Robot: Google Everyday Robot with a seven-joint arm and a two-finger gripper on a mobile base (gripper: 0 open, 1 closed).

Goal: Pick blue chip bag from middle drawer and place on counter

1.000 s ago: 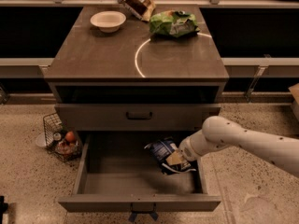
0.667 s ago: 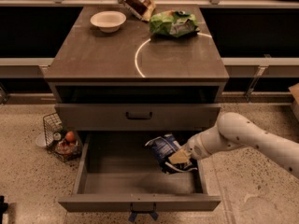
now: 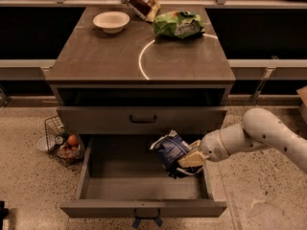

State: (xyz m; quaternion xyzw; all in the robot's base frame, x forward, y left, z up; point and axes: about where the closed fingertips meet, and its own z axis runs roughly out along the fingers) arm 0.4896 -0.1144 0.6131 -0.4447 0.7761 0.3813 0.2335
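Note:
The blue chip bag (image 3: pixel 170 150) is dark blue and white, crumpled, and held up over the right part of the open middle drawer (image 3: pixel 110 176), near the level of its rim. My gripper (image 3: pixel 188 161) comes in from the right on a white arm and is shut on the bag's right side. The drawer's front has a small blue strap (image 3: pixel 146 221) at the handle. The counter (image 3: pixel 105 56) is the grey-brown top above, marked with a thin white curved line (image 3: pixel 143 56).
On the counter stand a white bowl (image 3: pixel 111 21), a green crinkled bag (image 3: pixel 178 24) and a brown-red bag (image 3: pixel 140 0) at the back. A closed drawer with a dark bar handle (image 3: pixel 142 120) lies above the open one. A wire basket (image 3: pixel 61 142) sits on the floor at left.
My gripper has lifted the blue chip bag up from the drawer's floor; the arm has risen and drawn slightly right.

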